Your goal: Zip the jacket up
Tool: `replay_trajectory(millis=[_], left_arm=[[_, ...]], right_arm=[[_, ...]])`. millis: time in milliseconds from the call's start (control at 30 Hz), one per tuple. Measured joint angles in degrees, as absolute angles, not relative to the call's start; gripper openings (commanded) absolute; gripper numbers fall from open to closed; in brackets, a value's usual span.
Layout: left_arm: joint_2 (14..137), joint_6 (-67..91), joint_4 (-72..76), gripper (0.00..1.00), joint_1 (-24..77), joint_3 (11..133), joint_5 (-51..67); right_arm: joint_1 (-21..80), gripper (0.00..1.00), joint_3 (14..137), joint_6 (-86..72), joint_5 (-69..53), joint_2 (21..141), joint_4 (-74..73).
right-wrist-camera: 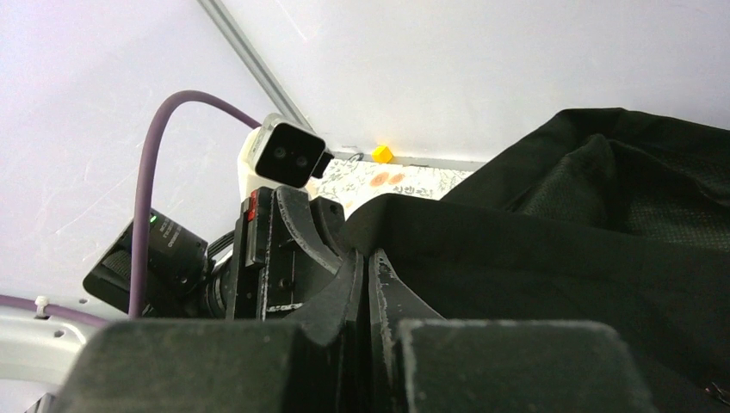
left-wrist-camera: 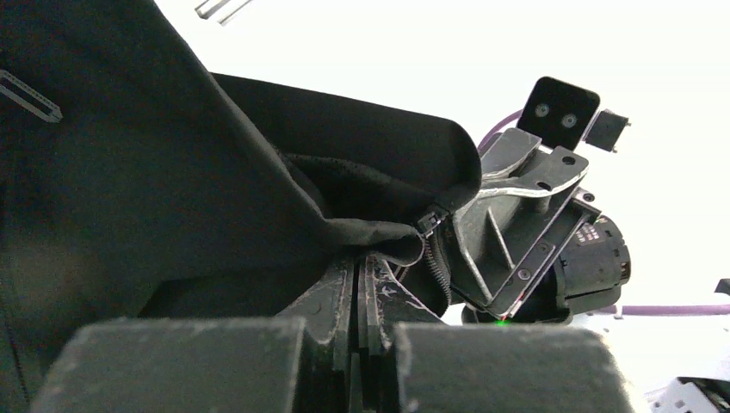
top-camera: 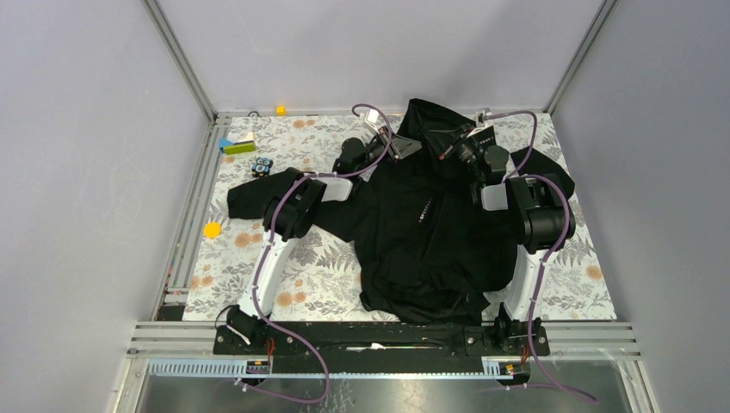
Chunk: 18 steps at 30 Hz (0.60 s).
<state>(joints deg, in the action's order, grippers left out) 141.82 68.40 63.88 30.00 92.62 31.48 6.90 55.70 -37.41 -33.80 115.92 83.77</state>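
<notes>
The black jacket (top-camera: 422, 249) lies spread on the floral table, hood (top-camera: 430, 116) at the far end, with tiny coloured marks (top-camera: 423, 211) at mid-chest. My left gripper (top-camera: 394, 144) is at the collar's left side and my right gripper (top-camera: 454, 148) at its right side. In the left wrist view the gripper (left-wrist-camera: 360, 258) is shut on the jacket's (left-wrist-camera: 172, 172) front edge, just below the zipper slider (left-wrist-camera: 432, 220) and teeth (left-wrist-camera: 436, 268). In the right wrist view the gripper (right-wrist-camera: 364, 255) is shut on the jacket's (right-wrist-camera: 559, 241) edge. The two grippers face each other closely.
At the far left lie a green block (top-camera: 238, 147), a small black-and-blue object (top-camera: 262, 164) and a yellow disc (top-camera: 212, 230). A yellow cube (top-camera: 281, 109) sits on the back rail. Metal rails edge the table (top-camera: 585, 258). The jacket's sleeves spread left (top-camera: 250, 196) and right (top-camera: 542, 163).
</notes>
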Motion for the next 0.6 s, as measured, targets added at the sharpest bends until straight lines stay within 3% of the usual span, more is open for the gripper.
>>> replay_trajectory(millis=[600], left_arm=[[138.0, 58.8, 58.1, 0.00, 30.0, 90.9, 31.7]], right_arm=[[5.5, 0.00, 58.5, -39.0, -38.5, 117.2, 83.0]])
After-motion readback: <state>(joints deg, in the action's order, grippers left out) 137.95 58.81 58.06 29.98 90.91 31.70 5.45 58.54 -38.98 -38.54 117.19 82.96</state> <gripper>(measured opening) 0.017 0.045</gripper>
